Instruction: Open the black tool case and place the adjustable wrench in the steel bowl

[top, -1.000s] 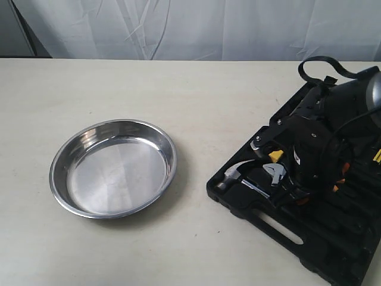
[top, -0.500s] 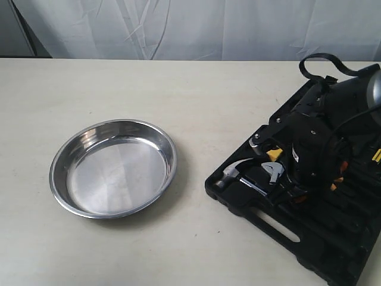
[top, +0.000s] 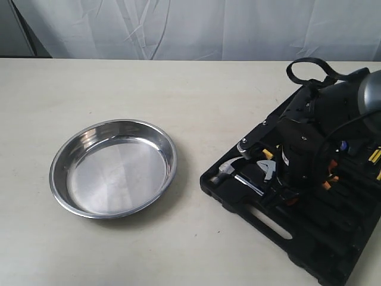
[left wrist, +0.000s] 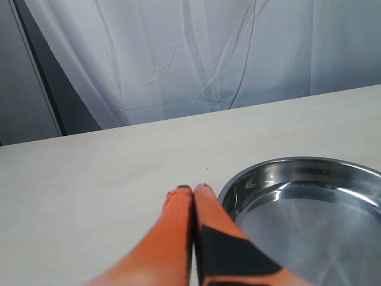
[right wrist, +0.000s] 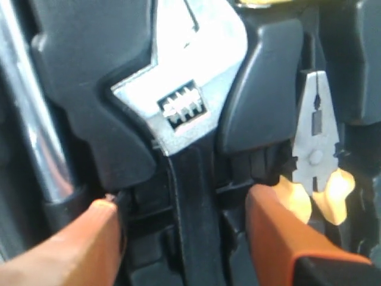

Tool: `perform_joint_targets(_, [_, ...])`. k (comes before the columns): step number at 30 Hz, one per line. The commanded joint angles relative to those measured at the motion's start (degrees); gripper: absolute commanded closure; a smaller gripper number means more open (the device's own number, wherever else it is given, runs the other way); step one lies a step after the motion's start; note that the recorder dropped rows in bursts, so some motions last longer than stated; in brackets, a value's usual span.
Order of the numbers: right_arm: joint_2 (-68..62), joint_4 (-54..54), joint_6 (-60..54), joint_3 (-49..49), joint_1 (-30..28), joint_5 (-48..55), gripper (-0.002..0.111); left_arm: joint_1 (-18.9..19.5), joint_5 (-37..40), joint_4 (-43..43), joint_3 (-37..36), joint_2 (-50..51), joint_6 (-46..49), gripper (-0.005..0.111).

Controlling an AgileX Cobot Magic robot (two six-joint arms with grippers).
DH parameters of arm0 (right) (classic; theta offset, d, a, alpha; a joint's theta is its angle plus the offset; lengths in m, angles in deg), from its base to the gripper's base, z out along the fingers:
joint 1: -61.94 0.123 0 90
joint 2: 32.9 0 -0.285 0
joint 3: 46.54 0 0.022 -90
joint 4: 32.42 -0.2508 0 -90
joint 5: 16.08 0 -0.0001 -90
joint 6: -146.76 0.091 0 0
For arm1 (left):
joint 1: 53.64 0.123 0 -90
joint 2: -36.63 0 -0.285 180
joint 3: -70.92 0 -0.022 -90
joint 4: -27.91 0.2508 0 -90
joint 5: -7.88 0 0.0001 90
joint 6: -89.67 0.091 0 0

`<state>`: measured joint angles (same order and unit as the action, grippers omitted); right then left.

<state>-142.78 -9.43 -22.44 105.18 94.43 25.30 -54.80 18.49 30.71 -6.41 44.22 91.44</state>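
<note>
The black tool case [top: 309, 244] lies open at the table's right side. The adjustable wrench [right wrist: 190, 89] rests in its recess, its silver head [top: 269, 171] showing beside my right arm. My right gripper [right wrist: 184, 205] is open, with one orange finger on each side of the wrench's black handle [right wrist: 193, 226]; neither pad visibly touches it. The steel bowl [top: 113, 168] sits left of centre, with nothing in it. My left gripper [left wrist: 194, 189] is shut on nothing, held well above the table, away from the bowl. It is out of the exterior view.
In the case, a claw hammer [top: 229, 173] lies on the bowl side of the wrench, its steel shaft [right wrist: 36, 119] beside my finger. Orange-handled pliers [right wrist: 315, 161] sit on the wrench's other side. A white curtain [top: 190, 27] hangs behind the table.
The tool case has slid a little toward the bowl and my right arm has shifted with it, staying low over the wrench. The bowl has not moved.
</note>
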Motion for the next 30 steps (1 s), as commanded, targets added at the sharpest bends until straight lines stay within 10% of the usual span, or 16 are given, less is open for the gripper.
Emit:
perform_joint_targets(1, [0.54,-0.44,-1.06,0.40,0.26,-2.76,0.051,-0.06,-0.19,-0.09,0.12,0.20,-0.05,0.106])
perform_joint_targets(11, [3.47,-0.24,0.75,6.38,0.26,10.05,0.053,-0.06,-0.19,-0.09,0.12,0.20,-0.05,0.106])
perform_joint_targets(18, [4.60,-3.14,2.53,6.74,0.26,-5.10,0.108,-0.06,-0.19,-0.09,0.12,0.20,-0.05,0.106])
perform_joint_targets(24, [4.54,-19.08,-13.70,6.74,2.76,2.24,0.108,-0.06,-0.19,-0.09,0.12,0.20,-0.05,0.106])
perform_joint_targets(30, [12.66,-19.56,2.53,-2.40,3.01,3.06,0.108,-0.06,-0.19,-0.09,0.12,0.20,-0.05,0.106])
